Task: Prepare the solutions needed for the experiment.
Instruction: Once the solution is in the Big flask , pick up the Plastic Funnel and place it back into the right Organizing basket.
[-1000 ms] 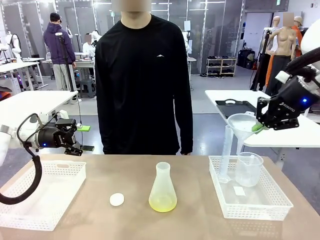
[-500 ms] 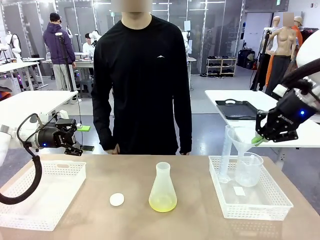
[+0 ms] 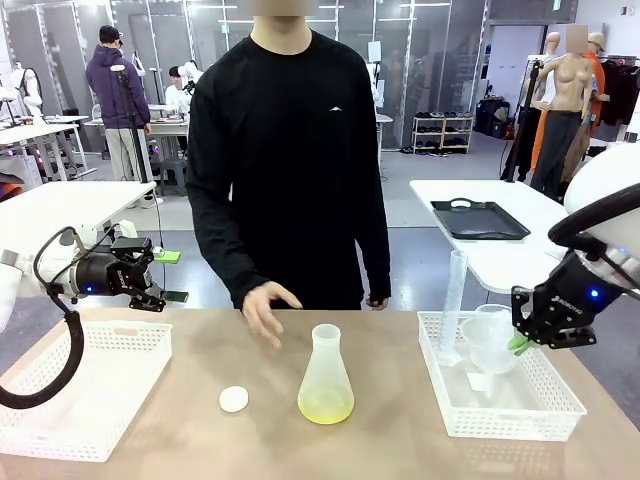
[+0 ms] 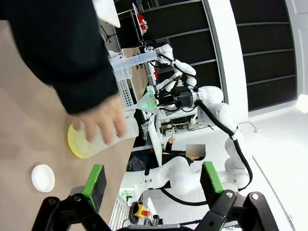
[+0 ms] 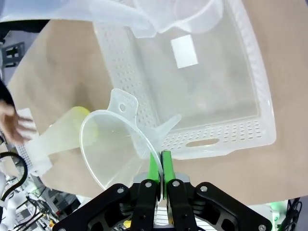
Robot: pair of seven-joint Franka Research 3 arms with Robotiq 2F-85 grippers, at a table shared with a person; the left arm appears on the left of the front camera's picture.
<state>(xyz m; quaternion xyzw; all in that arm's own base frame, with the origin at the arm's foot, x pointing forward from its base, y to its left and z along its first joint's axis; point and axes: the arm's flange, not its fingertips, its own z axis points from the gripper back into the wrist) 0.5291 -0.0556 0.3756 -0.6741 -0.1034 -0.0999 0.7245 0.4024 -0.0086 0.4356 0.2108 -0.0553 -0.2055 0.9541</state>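
Tan tabletop (image 3: 180, 445), busy lab behind. Pale yellow-green solution (image 3: 325, 405) sits shallow in a clear conical flask (image 3: 326, 362), mid-table, w/ the person's hand (image 3: 262, 305) near it. My R gripper (image 3: 520, 345) pinches the rim of a clear plastic funnel (image 3: 490, 340), low over the white perforated basket (image 3: 560, 405). The rim grip prob. keeps the spout free for the flask's neck. L gripper (image 3: 170, 294) hangs wide, empty, by the second white basket (image 3: 60, 405), out of the way.

You have one entry: solutions (image 3: 325, 406), a shallow, pale yellow-green, translucent layer in the upright flask (image 3: 325, 362), mid-table (image 3: 400, 445).
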